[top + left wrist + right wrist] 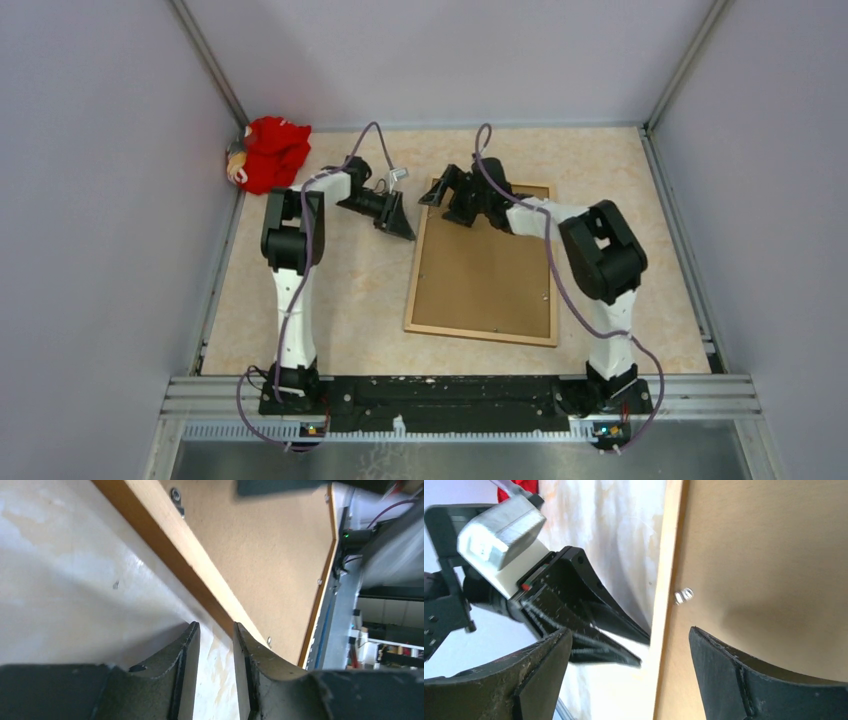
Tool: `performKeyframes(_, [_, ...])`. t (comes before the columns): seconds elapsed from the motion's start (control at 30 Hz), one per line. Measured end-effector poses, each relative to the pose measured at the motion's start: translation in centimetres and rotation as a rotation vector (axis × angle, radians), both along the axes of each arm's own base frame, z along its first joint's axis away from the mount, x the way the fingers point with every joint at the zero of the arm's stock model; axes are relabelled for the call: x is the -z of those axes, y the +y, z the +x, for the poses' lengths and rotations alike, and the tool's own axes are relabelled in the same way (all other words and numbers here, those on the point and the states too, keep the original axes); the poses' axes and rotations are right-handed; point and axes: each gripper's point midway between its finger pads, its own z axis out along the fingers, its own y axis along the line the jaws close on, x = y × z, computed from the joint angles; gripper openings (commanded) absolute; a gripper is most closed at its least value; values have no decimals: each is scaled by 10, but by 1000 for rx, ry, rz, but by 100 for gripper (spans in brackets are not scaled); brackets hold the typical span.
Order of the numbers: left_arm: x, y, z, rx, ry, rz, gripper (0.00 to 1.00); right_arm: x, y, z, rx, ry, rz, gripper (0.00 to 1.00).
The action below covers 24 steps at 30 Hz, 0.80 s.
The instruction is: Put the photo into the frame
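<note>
Frame (480,337) lies flat, back up, centre-right on counter (340,290). Photo not visible. Left jaws slightly apart, empty, beside left edge. Right jaws spread wide, straddling moulding there. Likely stiff, light: pinch the moulding.

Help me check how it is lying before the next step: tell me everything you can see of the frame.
The frame is a large thin rectangle of narrow golden-brown wooden moulding, lying flat and back up on the table. A brown backing board fills it, with small metal tabs at its edges. The open right gripper straddles its far left edge; the left gripper sits beside that edge, contact unclear.
</note>
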Motion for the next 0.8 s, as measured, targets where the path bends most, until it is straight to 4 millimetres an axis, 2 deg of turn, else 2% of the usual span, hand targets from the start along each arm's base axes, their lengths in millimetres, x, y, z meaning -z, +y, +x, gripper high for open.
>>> performKeyframes(0.07, [-1,6,-2,5,-14,19,42,-17,-25,-1,6,-24,-28,89])
performKeyframes(0.13, [-2,12,-7,14,-39,46,42,-40,-61,3,49,-59,-47,90])
performKeyframes(0.23, [-1,20,-16,28,-65,91,43,-81,-147,17,205,-140,-93,94])
performKeyframes(0.27, [-1,21,-19,33,-73,100,43,-90,-172,19,258,-161,-110,98])
performKeyframes(0.3, [0,21,-23,40,-79,111,43,-98,-209,22,335,-181,-136,99])
performKeyframes(0.37, [1,21,-33,62,-89,132,43,-97,-260,22,449,-181,-192,99])
performKeyframes(0.43, [2,19,-42,83,-99,151,43,-82,-296,17,521,-148,-250,99])
performKeyframes(0.5, [2,16,-52,110,-110,170,43,-56,-315,7,545,-85,-299,99])
performKeyframes(0.57, [3,13,-59,131,-119,183,43,-32,-322,-1,536,-18,-334,99])
performKeyframes(0.67, [4,11,-68,157,-140,197,42,2,-322,-5,502,62,-362,99])
performKeyframes(0.77, [5,9,-76,178,-158,210,42,33,-313,-9,453,137,-360,99])
performKeyframes(0.8, [5,9,-78,186,-164,215,42,29,-309,-1,440,118,-347,99])
